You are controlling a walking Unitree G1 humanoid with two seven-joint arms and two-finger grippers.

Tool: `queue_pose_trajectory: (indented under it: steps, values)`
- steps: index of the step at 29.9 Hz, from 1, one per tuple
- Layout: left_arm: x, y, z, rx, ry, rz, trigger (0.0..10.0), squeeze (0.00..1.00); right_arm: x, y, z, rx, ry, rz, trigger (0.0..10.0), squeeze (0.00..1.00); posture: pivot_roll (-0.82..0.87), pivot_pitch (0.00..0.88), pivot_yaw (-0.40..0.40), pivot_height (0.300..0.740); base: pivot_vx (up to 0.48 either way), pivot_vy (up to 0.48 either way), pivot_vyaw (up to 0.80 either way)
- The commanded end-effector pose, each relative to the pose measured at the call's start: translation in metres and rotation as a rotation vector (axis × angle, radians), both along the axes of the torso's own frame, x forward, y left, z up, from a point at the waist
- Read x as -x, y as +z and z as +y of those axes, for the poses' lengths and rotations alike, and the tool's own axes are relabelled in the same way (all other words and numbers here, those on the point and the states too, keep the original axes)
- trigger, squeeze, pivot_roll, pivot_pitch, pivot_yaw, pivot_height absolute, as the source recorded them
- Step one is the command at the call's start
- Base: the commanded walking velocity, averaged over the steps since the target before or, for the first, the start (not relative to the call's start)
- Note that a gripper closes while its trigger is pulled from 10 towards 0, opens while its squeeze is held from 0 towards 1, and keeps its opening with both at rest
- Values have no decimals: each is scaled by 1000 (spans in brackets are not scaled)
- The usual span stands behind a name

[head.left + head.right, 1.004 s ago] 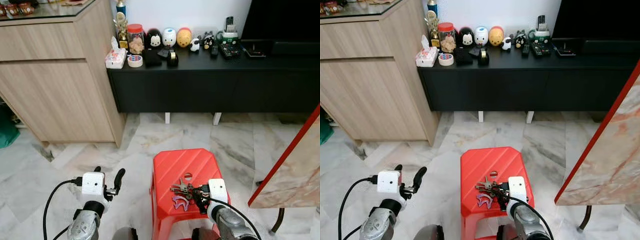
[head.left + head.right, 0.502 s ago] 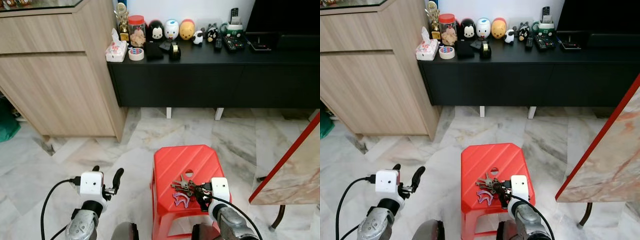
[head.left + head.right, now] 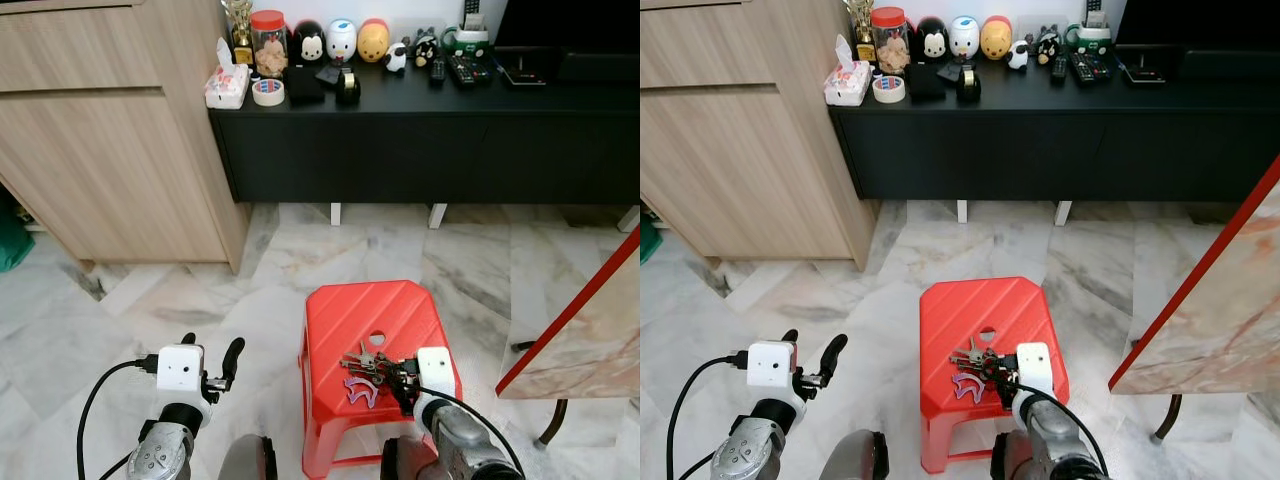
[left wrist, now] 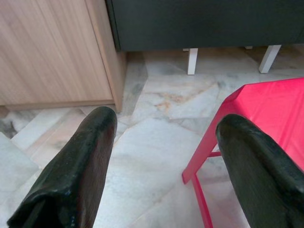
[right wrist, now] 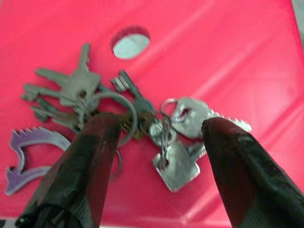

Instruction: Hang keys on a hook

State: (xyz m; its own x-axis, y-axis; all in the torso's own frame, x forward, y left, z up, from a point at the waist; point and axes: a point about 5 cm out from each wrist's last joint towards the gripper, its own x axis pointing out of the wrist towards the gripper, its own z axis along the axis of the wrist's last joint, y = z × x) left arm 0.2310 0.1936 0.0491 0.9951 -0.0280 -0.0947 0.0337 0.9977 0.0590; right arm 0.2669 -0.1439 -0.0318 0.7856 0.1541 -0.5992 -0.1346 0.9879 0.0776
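Marble floor [image 3: 120,300], a red stool [image 3: 370,320] at 6 o'clock with the keys [image 3: 366,367] lying on it. Right gripper [image 5: 156,156] hovers spread wide around them. Left gripper [image 4: 161,156] is wide too, over floor. Black console [image 3: 420,150] at 12, wooden cabinet [image 3: 110,170] at 10.

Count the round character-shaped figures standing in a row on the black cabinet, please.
3: a black round character figure at the robot's left, a white and blue one in the middle, a yellow one at the right.
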Motion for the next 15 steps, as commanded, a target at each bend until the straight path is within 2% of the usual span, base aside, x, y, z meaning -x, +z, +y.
queue_pose_trajectory:
  steps: [1, 2, 3, 4, 5, 6, 7, 8, 9, 10, 15]
  values:
    - [2, 2, 2, -18, 6, -4, 10000, 0, -3, 2, 0, -6, 4, -15, 9569, 0, 72, 129, -11, 630, 0, 0, 0]
    - [2, 2, 2, -18, 6, -5, 10000, 0, -3, 3, -1, -10, 2, -19, 9569, 0, 72, 129, -11, 630, 0, 0, 0]
    - [1, 2, 2, -18, 6, -5, 10000, 0, -4, 4, -1, -11, 3, -24, 3333, 0, 72, 128, -11, 630, 0, 0, 0]
    - [1, 2, 2, -18, 7, -5, 10000, 0, -5, 4, 0, -11, 5, -29, 980, 0, 71, 129, -10, 630, 0, 0, 0]
    - [1, 2, 2, -18, 7, -5, 10000, 0, -5, 5, 0, -11, 6, -30, 980, 0, 71, 129, -10, 630, 0, 0, 0]
    - [1, 2, 2, -18, 7, -6, 10000, 0, -5, 5, 0, -7, 6, -28, 0, 0, 71, 129, -10, 630, 0, 0, 0]
    - [0, 2, 2, -18, 7, -6, 10000, 0, -5, 5, 0, -4, 6, -27, 0, 0, 71, 129, -9, 630, 0, 0, 0]
    - [0, 2, 2, -19, 7, -6, 10000, 0, -5, 5, 0, -1, 4, -26, 8235, 0, 71, 129, -8, 630, 0, 0, 0]
    - [0, 2, 2, -19, 7, -6, 10000, 0, -5, 5, 0, -1, 4, -26, 8235, 0, 71, 129, -8, 630, 0, 0, 0]
    - [0, 2, 2, -19, 7, -5, 10000, 0, -5, 5, -1, 5, 1, -23, 10000, 0, 72, 128, -8, 630, 0, 0, 0]
    - [0, 2, 2, -21, 5, -4, 10000, 0, -6, 5, 0, 5, 1, -23, 10000, 0, 73, 128, -8, 630, 0, 0, 0]
